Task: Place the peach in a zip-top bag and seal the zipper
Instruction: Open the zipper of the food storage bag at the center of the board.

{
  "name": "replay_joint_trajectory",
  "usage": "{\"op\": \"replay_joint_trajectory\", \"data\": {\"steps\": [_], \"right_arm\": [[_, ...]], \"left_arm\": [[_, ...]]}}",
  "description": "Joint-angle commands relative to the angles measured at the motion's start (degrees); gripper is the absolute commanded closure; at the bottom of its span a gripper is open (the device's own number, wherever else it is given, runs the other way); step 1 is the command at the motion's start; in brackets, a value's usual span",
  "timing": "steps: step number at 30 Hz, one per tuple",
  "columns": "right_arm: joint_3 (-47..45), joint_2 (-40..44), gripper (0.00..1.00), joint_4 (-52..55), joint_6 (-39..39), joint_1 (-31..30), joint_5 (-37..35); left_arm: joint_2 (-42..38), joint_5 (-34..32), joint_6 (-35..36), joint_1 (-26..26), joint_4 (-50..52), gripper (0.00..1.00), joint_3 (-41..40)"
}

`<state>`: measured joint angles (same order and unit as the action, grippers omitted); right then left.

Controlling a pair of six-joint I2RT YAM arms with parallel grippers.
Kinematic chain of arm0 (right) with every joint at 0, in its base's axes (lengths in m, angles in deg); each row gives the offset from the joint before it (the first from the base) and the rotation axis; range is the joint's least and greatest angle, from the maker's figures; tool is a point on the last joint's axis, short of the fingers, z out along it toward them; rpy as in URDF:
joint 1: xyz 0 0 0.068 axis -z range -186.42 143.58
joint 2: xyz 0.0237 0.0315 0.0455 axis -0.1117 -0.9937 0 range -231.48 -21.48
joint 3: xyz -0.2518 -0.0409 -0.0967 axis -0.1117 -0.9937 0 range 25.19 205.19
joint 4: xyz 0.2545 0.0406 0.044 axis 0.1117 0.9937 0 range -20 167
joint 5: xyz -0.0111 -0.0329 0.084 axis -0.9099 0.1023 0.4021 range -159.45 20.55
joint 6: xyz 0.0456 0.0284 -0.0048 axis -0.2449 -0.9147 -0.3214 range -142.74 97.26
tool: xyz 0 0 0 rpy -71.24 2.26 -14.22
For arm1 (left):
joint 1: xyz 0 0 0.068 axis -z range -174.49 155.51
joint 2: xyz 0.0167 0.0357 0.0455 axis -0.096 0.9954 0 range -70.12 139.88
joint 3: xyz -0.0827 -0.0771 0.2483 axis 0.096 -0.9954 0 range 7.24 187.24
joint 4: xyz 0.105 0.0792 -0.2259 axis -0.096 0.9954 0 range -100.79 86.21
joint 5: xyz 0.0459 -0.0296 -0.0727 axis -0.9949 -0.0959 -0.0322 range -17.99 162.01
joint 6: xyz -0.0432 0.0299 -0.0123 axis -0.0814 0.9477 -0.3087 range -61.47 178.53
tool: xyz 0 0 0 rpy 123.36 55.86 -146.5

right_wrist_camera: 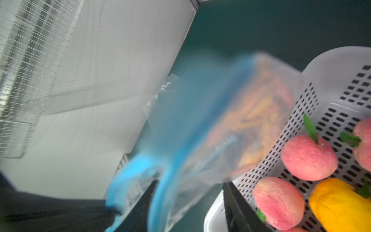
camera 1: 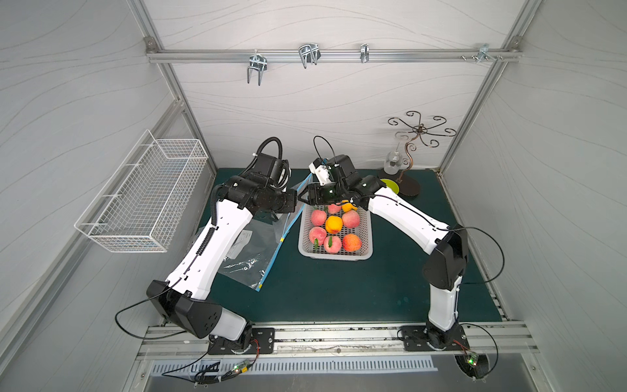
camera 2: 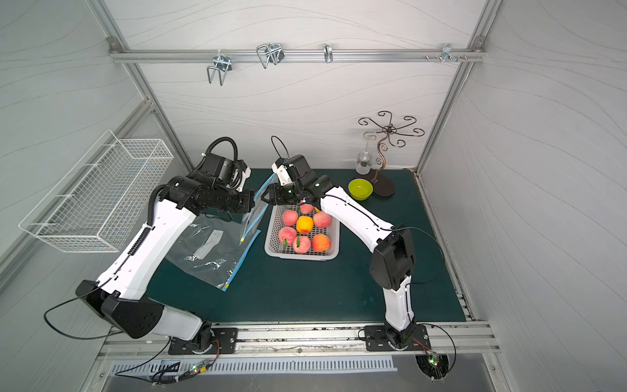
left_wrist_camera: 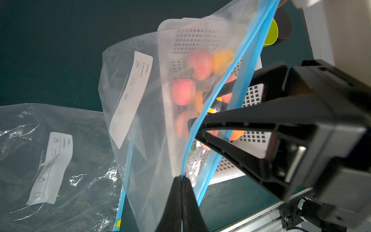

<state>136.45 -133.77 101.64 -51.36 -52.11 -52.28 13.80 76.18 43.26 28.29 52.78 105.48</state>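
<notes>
Left claw [left_wrist_camera: 181, 180] is clenched on one lip of the bag [left_wrist_camera: 144, 120], holding it up off the bench [camera 1: 339, 292] just left of the basket's [camera 1: 334, 257] far corner. Right claw [left_wrist_camera: 201, 125] sits at the bag mouth with its jaws apart either side of the blue zip strip [left_wrist_camera: 226, 80]. No firm pinch visible.

Peach [camera 1: 318, 217] not bagged: all fruit is in the basket, right of the bag.

Risks as I see them:
- Right claw catches both lips, or only film below the strip: mouth won't open, or it slips out.
- Pull apart too hard: the lip pops out of the left claw's thin pinch.
- Bag film looks close against the basket wall, could drag it.
- Orange fruit [camera 1: 334, 224] sits among the peaches, so a wrong pick is possible.
- Spare bag [camera 1: 247, 251] lies flat under the left arm, could snag.
</notes>
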Motion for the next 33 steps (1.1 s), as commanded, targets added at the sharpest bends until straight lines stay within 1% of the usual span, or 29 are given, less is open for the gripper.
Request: {"op": "replay_joint_trajectory", "data": {"steps": [1, 4, 7, 11, 14, 16, 18, 20, 21, 24, 27, 30, 33], "right_arm": [[4.0, -1.6, 0.59, 7.7, 2.6, -0.7, -4.6], [6.4, -2.0, 0.71, 11.6, 4.7, -0.7, -7.9], [8.1, -1.8, 0.8, 15.2, 6.5, -0.7, -10.5], [11.7, -1.2, 0.85, 21.0, 9.8, -1.1, -13.4], [15.2, -1.4, 0.87, 25.7, 12.7, -1.3, -14.8], [17.7, -1.8, 0.9, 28.4, 14.9, -1.3, -14.1], [18.2, -1.7, 0.91, 29.0, 16.7, -1.2, -10.9], [18.3, -1.9, 0.92, 29.8, 17.5, -1.5, -8.5], [18.4, -2.2, 0.93, 30.6, 18.2, -1.6, -8.0], [18.2, -3.3, 0.93, 32.7, 19.7, -2.7, -9.1], [15.7, -4.0, 0.96, 31.5, 19.6, -3.1, -6.8], [12.3, -3.8, 0.96, 28.1, 18.5, -3.8, -4.6], [10.6, -4.2, 0.96, 26.4, 17.3, -4.4, -5.6]], "left_arm": [[-2.1, -6.7, -1.6, 0.2, -1.4, 1.0, 4.4], [-2.5, -11.1, -1.7, 0.2, -2.0, 1.0, 6.8], [-2.9, -14.3, -0.9, 0.2, -2.3, 1.0, 10.1], [-2.5, -17.9, 1.1, 0.2, -1.3, 1.0, 13.9], [-2.2, -19.9, 2.5, 0.2, -0.5, 1.0, 15.9], [-2.0, -20.0, 3.7, 0.2, 0.0, 1.0, 16.6], [-2.0, -18.2, 4.0, 0.2, 1.0, 1.0, 16.6], [-2.2, -16.9, 3.8, 0.2, 2.5, 1.0, 15.1], [-2.5, -17.3, 3.5, 0.2, 3.3, 1.0, 13.6], [-4.9, -15.7, 2.0, 0.2, 3.4, 1.0, 6.8], [-8.1, -14.3, 0.2, 0.4, 2.1, 1.0, 0.1], [-10.1, -16.5, -1.2, 1.0, 2.5, 1.0, -1.5], [-11.6, -17.4, -1.9, 1.8, 1.5, 1.0, -2.3]]}}
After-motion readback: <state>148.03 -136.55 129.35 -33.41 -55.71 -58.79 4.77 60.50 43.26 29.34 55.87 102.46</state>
